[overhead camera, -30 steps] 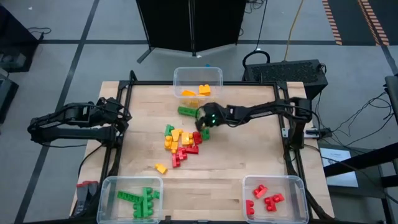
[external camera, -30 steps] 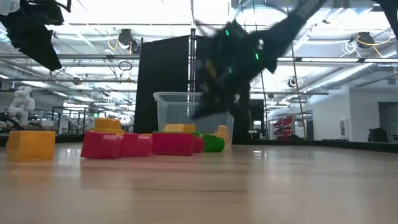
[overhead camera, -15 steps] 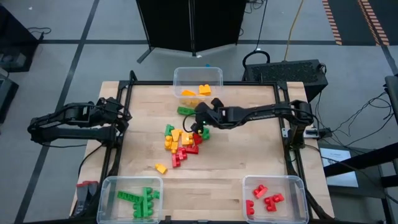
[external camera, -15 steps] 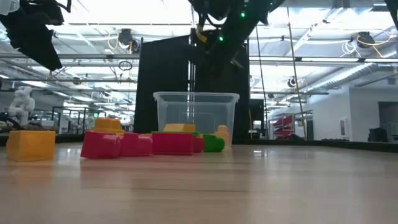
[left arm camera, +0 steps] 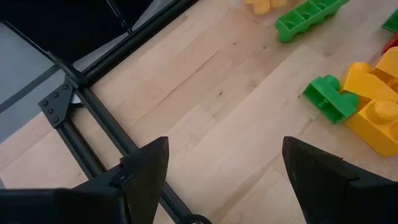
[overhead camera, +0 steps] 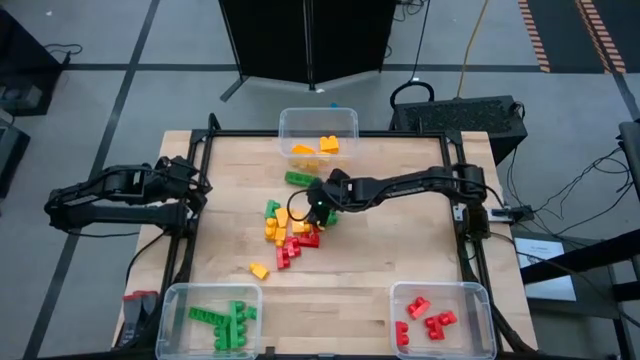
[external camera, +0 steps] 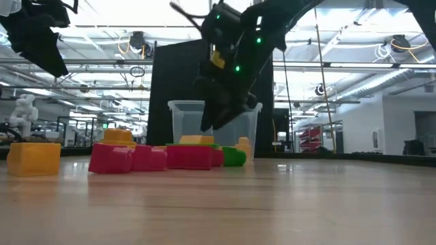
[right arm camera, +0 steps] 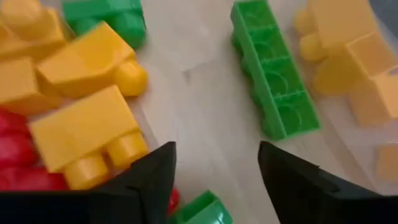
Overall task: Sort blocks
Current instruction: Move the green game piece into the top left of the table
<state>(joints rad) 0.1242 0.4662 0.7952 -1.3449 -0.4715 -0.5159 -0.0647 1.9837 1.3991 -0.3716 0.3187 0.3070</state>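
Overhead and table-level views of the sorting table (overhead camera: 400, 260). The loose blocks (overhead camera: 290, 232), in green, red and yellow-orange, lay in a heap near the table's middle, with one yellow block (overhead camera: 259, 270) lying apart on the side toward the green bin and a long green block (overhead camera: 298, 179) lying between the heap and the far bin. Three clear bins stood at the table's edges: the far bin (overhead camera: 318, 118) held yellow-orange blocks, the near-left bin (overhead camera: 180, 300) held green blocks, and the near-right bin (overhead camera: 480, 300) held red blocks.

The right gripper (overhead camera: 322, 200) hung above the far side of the heap, close to the long green block, the arm reaching in from the table's right edge. In its wrist view the two dark fingers (right arm camera: 143, 183) stood apart with bare wood between them and nothing held; the long green block (right arm camera: 273, 74) lay ahead of them, beside yellow blocks (right arm camera: 81, 118).

The left gripper (overhead camera: 195, 185) waited at the table's left edge, well apart from the heap. Its fingers (left arm camera: 146, 168) stood wide apart over bare wood and the table's dark frame (left arm camera: 93, 112), holding nothing.

At table height, the right gripper (external camera: 225, 109) showed above the row of red blocks (external camera: 157, 156), in front of the far bin (external camera: 178, 122).
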